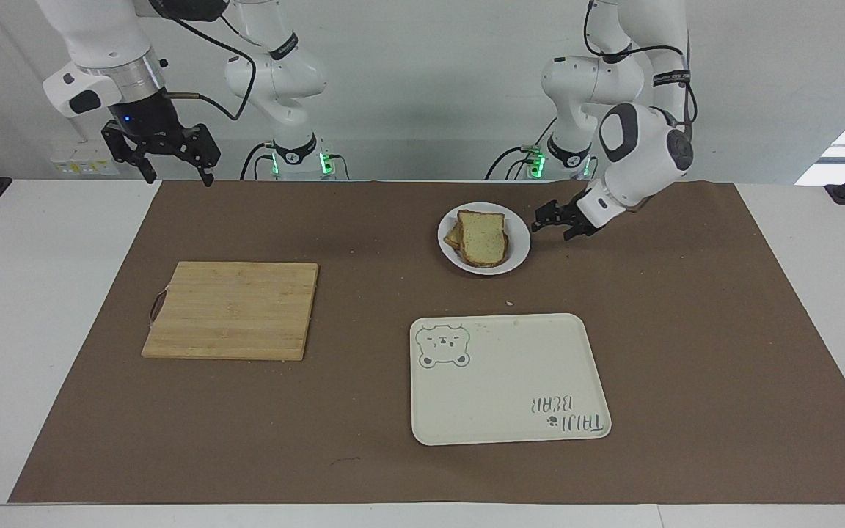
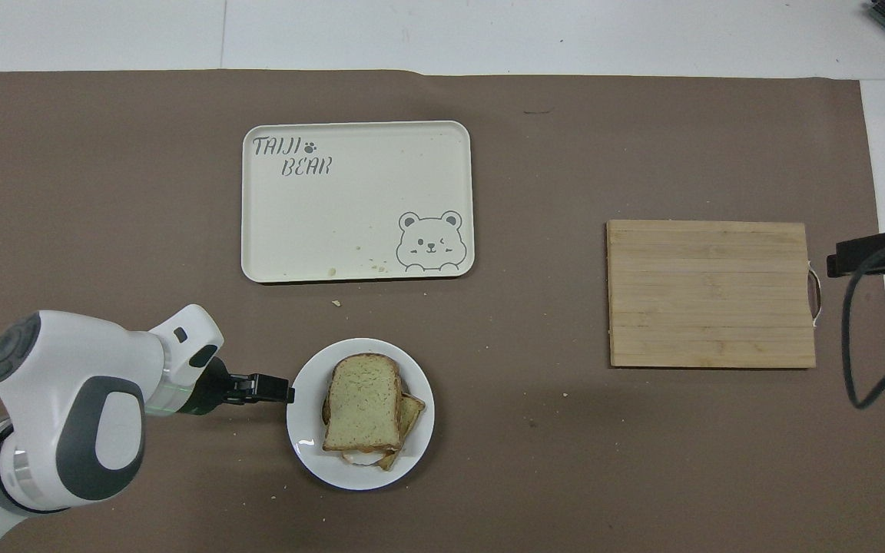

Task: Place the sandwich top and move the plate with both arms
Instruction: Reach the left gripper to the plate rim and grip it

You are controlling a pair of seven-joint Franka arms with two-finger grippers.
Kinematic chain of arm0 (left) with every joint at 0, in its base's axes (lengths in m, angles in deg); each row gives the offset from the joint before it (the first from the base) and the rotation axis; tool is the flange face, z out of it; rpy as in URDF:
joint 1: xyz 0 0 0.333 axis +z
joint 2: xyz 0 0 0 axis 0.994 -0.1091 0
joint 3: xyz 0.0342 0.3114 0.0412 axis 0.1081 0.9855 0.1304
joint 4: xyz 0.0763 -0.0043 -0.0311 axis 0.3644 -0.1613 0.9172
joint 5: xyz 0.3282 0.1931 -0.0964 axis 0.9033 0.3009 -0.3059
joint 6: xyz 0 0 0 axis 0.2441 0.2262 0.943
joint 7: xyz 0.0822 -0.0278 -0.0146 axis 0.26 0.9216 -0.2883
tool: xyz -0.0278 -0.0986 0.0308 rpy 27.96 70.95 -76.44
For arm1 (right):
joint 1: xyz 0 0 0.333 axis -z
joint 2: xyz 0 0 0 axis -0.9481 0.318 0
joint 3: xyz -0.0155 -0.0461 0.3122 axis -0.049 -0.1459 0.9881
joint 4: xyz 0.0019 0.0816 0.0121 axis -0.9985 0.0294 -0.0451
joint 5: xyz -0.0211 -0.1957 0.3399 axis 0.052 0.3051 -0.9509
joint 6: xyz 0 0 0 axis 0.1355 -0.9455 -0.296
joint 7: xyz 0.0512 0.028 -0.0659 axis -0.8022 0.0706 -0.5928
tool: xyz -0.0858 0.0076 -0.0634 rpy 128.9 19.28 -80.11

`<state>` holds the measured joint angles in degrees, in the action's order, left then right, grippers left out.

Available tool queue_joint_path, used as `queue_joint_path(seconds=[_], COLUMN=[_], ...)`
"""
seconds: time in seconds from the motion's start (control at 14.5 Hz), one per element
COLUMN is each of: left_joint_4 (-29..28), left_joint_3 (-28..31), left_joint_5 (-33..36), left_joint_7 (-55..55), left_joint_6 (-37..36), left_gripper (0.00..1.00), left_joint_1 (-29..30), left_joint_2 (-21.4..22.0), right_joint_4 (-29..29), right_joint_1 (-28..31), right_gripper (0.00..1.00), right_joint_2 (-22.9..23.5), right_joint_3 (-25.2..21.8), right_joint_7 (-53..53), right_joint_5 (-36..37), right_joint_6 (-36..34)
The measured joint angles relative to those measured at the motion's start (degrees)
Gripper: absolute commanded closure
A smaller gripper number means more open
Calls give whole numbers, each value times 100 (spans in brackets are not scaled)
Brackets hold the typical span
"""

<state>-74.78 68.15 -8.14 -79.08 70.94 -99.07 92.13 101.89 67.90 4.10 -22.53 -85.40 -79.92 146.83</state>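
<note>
The sandwich top (image 1: 483, 237) (image 2: 362, 402), a pale speckled slice with a brown crust, lies on top of a stack on the round white plate (image 1: 519, 249) (image 2: 308, 445). A lower slice (image 2: 413, 411) peeks out from under it. My left gripper (image 1: 549, 224) (image 2: 289, 393) is low and open, right at the plate's rim on the side toward the left arm's end; whether it touches the rim I cannot tell. My right gripper (image 1: 177, 172) (image 2: 842, 261) waits raised and open over the table edge beside the cutting board's handle.
A cream tray with a bear drawing (image 1: 496, 381) (image 2: 350, 223) lies farther from the robots than the plate. A bamboo cutting board (image 1: 232, 309) (image 2: 711, 292) lies toward the right arm's end. A brown mat (image 1: 686, 330) covers the table, with a few crumbs on it.
</note>
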Motion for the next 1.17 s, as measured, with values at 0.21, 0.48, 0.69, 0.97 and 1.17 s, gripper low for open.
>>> queue_joint_path(seconds=[0.21, 0.48, 0.69, 0.97, 1.17], left_joint_4=[-487, -644, -642, -413, 118], left_joint_3=[-4, -6, 22, 85, 113], left_joint_5=[-400, -700, -929, -1468, -1741], left_joint_7=[0, -106, -233, -779, -1120], left_joint_6=[676, 1072, 1079, 785, 229], left_gripper=[53, 100, 100, 100, 100], left_joint_1=[-419, -729, -755, -426, 115], left_joint_2=[-41, -224, -199, -346, -605], right_joint_4=[1, 1, 2, 2, 2], right_joint_1=[0, 12, 16, 16, 9], right_gripper=[0, 0, 0, 0, 0], right_joint_2=[0, 0, -1, -3, -4], right_joint_3=[0, -1, -4, -4, -1], right_joint_7=[0, 0, 0, 0, 0], right_joint_5=[0, 0, 0, 0, 0], right_joint_6=[0, 0, 0, 0, 0])
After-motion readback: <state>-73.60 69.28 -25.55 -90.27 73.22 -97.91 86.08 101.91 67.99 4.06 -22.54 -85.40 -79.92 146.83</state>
